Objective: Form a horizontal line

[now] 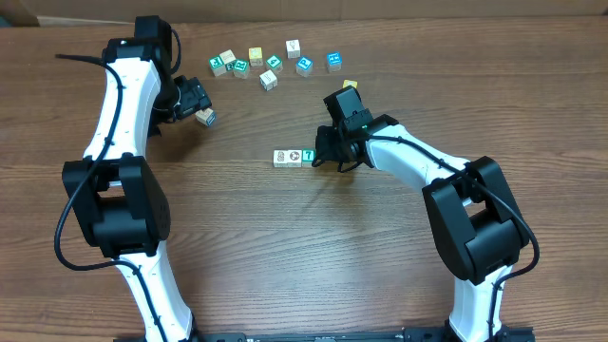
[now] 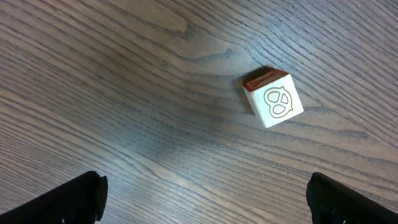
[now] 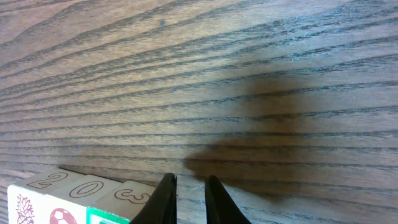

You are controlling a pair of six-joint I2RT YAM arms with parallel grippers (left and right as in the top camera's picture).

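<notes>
A short row of three cubes (image 1: 294, 157) lies at the table's middle: two white-faced ones and a teal one at its right end. In the right wrist view the row (image 3: 87, 196) sits at the bottom left, with numerals on the side faces. My right gripper (image 1: 329, 155) (image 3: 186, 190) is shut and empty, just to the right of the teal end. A white cube with a pretzel print and a red side (image 2: 273, 98) (image 1: 205, 117) lies loose on the wood. My left gripper (image 1: 195, 101) (image 2: 205, 196) is wide open above and beside it, not touching it.
Several loose cubes lie scattered along the back of the table (image 1: 269, 65), white, teal and yellow. One yellow cube (image 1: 350, 85) lies behind the right wrist. Bare wood (image 1: 285, 247) stretches in front of the row.
</notes>
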